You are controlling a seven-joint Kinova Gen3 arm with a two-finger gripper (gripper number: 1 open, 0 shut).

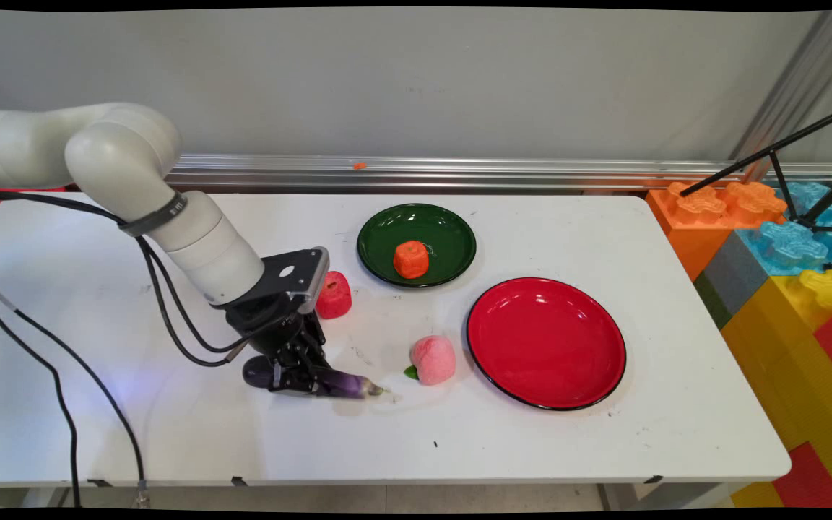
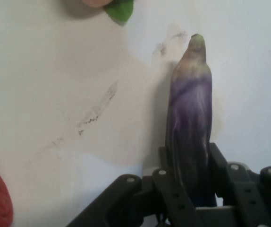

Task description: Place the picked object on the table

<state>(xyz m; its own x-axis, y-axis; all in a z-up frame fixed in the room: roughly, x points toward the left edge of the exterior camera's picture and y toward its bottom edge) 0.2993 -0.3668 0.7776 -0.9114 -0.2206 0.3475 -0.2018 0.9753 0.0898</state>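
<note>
Looking at lower centre, we see our end effector (image 1: pixel 300 377) clamped around the purple eggplant (image 1: pixel 340 384) on the counter (image 1: pixel 604 440), pink peach (image 1: pixel 432 359) just beside its tip.

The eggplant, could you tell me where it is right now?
In the main view the eggplant lies on the table's near-left part, between the gripper's fingers, left of the peach.

Two plates (image 1: pixel 416 217) (image 1: pixel 546 289) — four toy foods (image 1: pixel 411 260) (image 1: pixel 333 295) (image 1: pixel 432 359) (image 1: pixel 344 383).
</note>
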